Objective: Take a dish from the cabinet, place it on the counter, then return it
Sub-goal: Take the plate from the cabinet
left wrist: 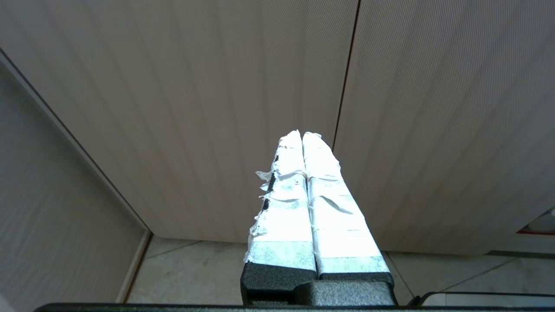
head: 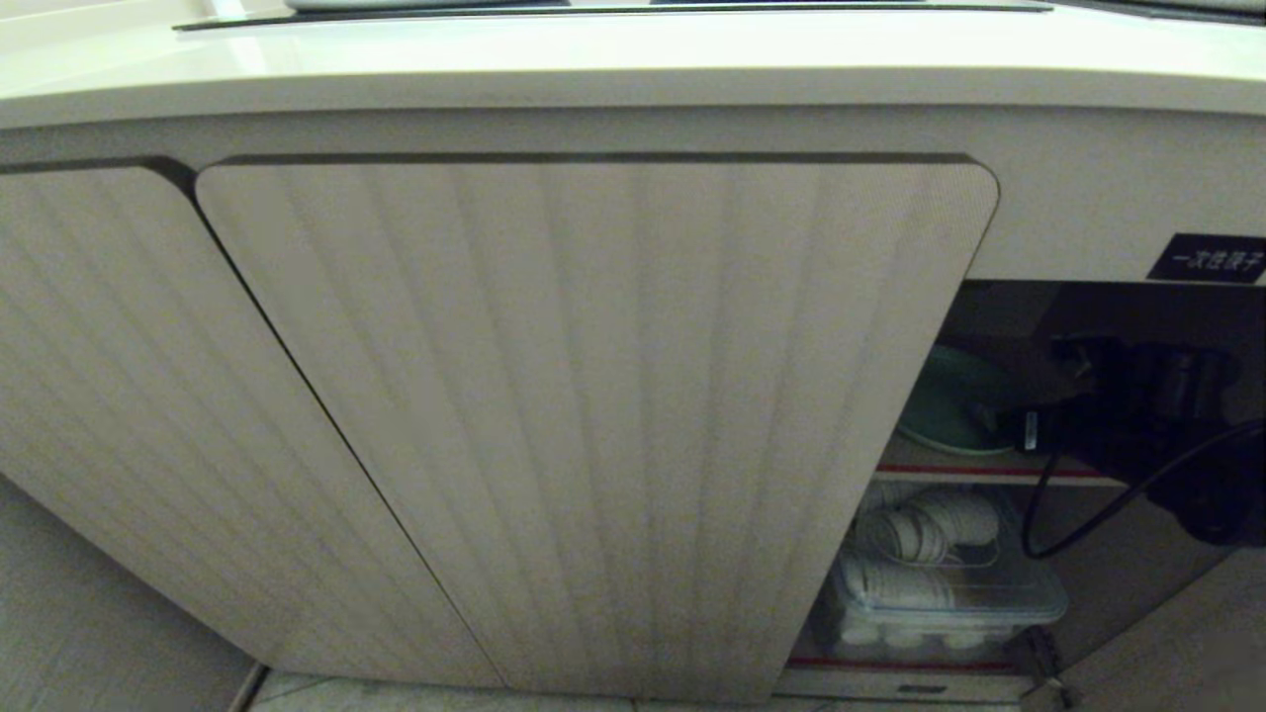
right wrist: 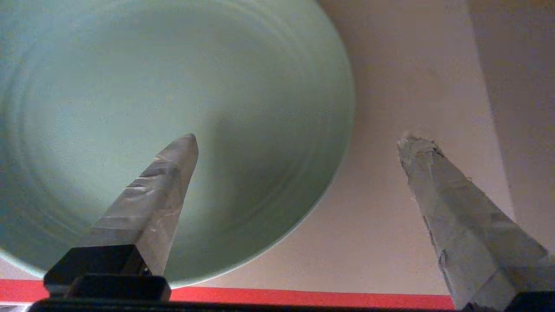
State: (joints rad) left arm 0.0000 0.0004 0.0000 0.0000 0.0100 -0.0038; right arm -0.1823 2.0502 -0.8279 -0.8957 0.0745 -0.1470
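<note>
The mint-green dish (right wrist: 173, 86) lies flat on the red-edged upper shelf (right wrist: 303, 299) inside the open right side of the cabinet (head: 593, 396). In the head view the dish (head: 940, 405) shows just past the door's edge. My right gripper (right wrist: 301, 141) is inside the opening and stands open. One finger hovers over the dish; the other is over bare shelf beyond its rim. It grips nothing. My left gripper (left wrist: 302, 135) is shut and empty, parked low in front of the closed ribbed doors. The cream counter (head: 633, 59) runs above.
A clear box of white bowls (head: 940, 583) sits on the lower shelf. My right arm's black cable (head: 1088, 514) loops across the opening. A black label (head: 1209, 259) is above the opening, and the ribbed door's edge (head: 920, 396) borders it on the left.
</note>
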